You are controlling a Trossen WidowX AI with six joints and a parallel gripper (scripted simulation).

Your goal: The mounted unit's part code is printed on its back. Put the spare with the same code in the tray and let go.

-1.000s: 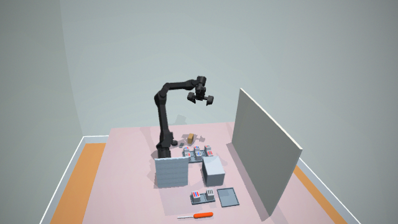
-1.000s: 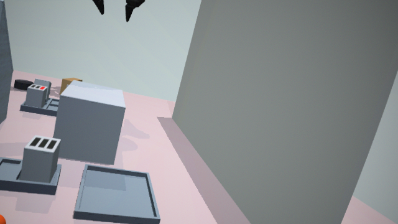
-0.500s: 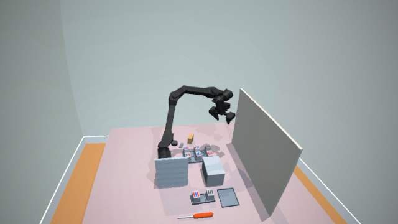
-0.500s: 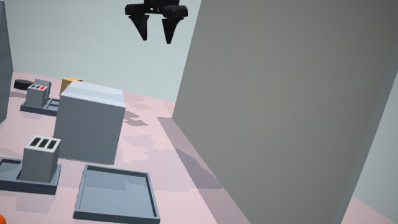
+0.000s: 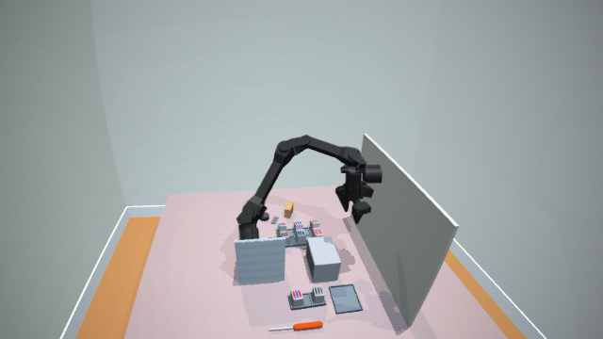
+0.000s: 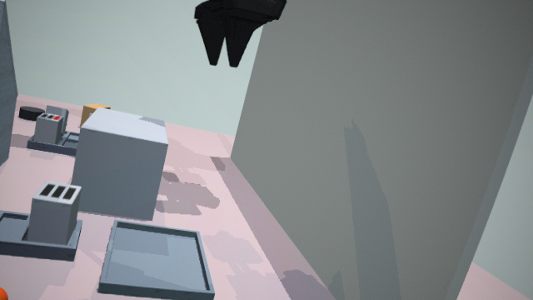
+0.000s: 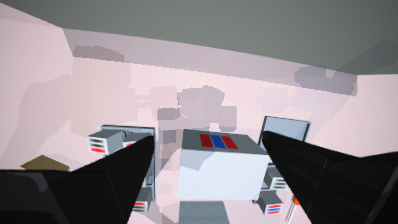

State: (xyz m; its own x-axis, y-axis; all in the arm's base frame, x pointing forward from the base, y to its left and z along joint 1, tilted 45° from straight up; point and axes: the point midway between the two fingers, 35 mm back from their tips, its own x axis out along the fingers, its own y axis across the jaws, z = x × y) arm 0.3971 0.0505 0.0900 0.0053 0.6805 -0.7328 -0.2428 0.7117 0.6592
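Note:
The mounted unit, a grey box (image 5: pixel 323 251) (image 6: pixel 118 175) (image 7: pixel 222 175), shows a red, blue, red bar code (image 7: pixel 218 141) on its back face in the wrist view. My gripper (image 5: pixel 352 216) (image 6: pixel 224 66) (image 7: pixel 209 138) is open and empty, high above the table on the panel side of the box. A spare with red, blue, red bars (image 5: pixel 297 295) (image 7: pixel 273 208) stands in the front rack (image 5: pixel 308 301) (image 6: pixel 37 251), beside a spare with three black bars (image 5: pixel 318 294) (image 6: pixel 52 217) (image 7: pixel 276 179). The back rack (image 5: pixel 296 244) holds several spares with mixed bars. The tray (image 5: pixel 345 298) (image 6: pixel 156 258) (image 7: pixel 286 129) is empty.
A tall grey panel (image 5: pixel 405 235) (image 6: pixel 375 125) stands close to the gripper, along the table's right side. A blue-grey upright board (image 5: pixel 260 261) stands before the arm's base. A screwdriver (image 5: pixel 308 326) lies at the front, and an orange-brown block (image 5: pixel 288 209) (image 7: pixel 44 163) stands at the back.

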